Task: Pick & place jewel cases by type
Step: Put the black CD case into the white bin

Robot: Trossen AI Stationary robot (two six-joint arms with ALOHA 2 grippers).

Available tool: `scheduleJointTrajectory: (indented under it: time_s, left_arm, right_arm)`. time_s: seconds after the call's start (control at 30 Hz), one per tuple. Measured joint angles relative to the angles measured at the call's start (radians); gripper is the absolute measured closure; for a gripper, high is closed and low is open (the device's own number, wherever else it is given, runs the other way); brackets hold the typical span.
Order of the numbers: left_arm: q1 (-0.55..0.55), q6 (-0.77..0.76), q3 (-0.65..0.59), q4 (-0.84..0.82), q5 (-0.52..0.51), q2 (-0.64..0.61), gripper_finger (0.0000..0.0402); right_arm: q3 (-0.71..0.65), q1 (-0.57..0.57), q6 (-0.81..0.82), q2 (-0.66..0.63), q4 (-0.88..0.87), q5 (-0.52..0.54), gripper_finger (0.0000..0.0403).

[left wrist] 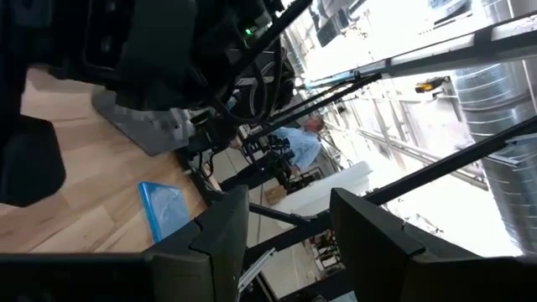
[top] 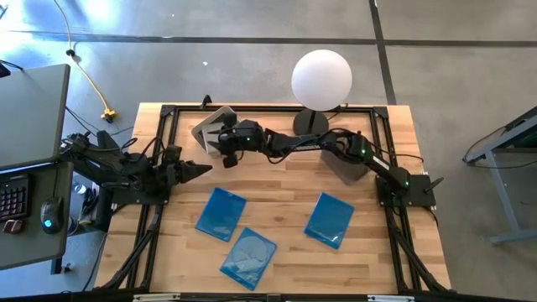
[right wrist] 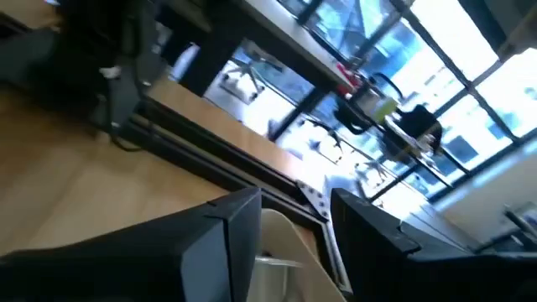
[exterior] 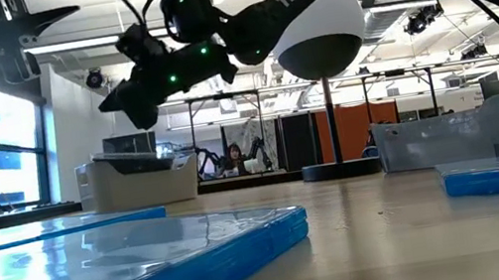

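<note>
Three translucent blue jewel cases lie flat on the wooden table: one [top: 221, 214] left of centre, one [top: 248, 257] near the near edge, one [top: 329, 220] to the right. No black case shows plainly. My right gripper [top: 226, 156] reaches across to the far left and hangs open in the air [exterior: 137, 95] just above the pale bin [top: 211, 130], whose rim [right wrist: 289, 252] shows between its fingers. It holds nothing. My left gripper [top: 200, 170] waits open at the table's left edge, off the wood, with nothing between its fingers [left wrist: 289, 226].
A grey bin [top: 346, 165] stands far right of centre, under my right arm. A lamp with a white globe [top: 321, 78] and dark round base [top: 310, 122] stands at the far edge. A black frame [top: 159, 168] runs around the table. People sit in the room behind [exterior: 230, 158].
</note>
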Motion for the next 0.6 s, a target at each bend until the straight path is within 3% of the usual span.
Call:
scheduleJointTrajectory:
  time_s: [0.2, 0.47, 0.6]
  left_arm:
    - [0.0, 0.0, 0.0, 0.0, 0.011, 0.0, 0.0234]
    - [0.0, 0.007, 0.0, -0.001, 0.083, 0.0, 0.0234]
    - [0.0, 0.031, 0.0, -0.001, 0.084, 0.0, 0.0234]
  right_arm:
    - [0.0, -0.014, -0.036, -0.023, 0.009, -0.063, 0.0263]
    - [0.0, 0.029, -0.229, -0.154, -0.666, -0.048, 0.0263]
    - [-0.004, 0.019, -0.298, -0.155, -0.843, 0.08, 0.0263]
